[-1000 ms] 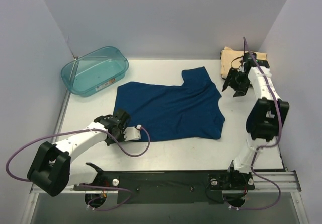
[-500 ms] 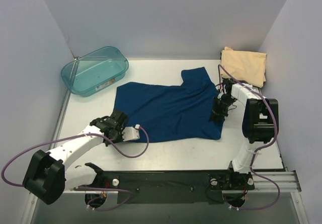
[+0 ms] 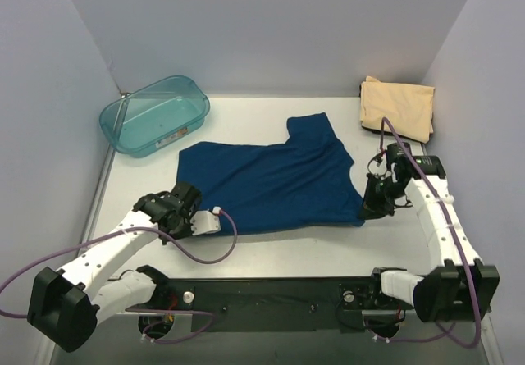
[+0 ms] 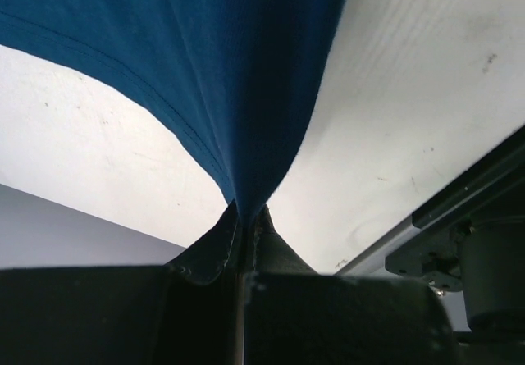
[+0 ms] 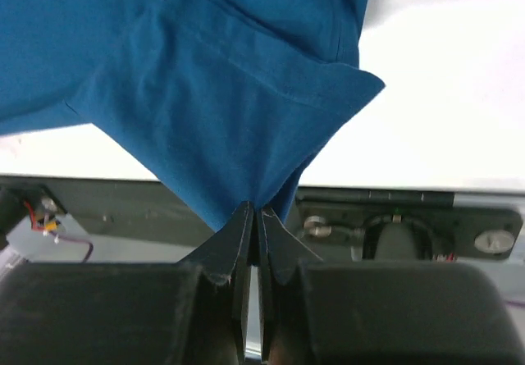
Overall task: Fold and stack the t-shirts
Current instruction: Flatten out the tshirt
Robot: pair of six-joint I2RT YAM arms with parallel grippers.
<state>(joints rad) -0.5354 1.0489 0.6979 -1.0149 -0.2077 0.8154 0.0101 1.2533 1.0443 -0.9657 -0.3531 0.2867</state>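
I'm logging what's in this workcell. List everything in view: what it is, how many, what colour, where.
blue t-shirt: one, navy, spread across the middle of the table
tan t-shirt: one, beige, folded at the far right corner
tub: one, translucent teal, far left
table: one, white, under everything
cables: two, purple, one along each arm
left gripper: one, black, shut on the blue t-shirt's near left corner
right gripper: one, black, shut on its near right corner
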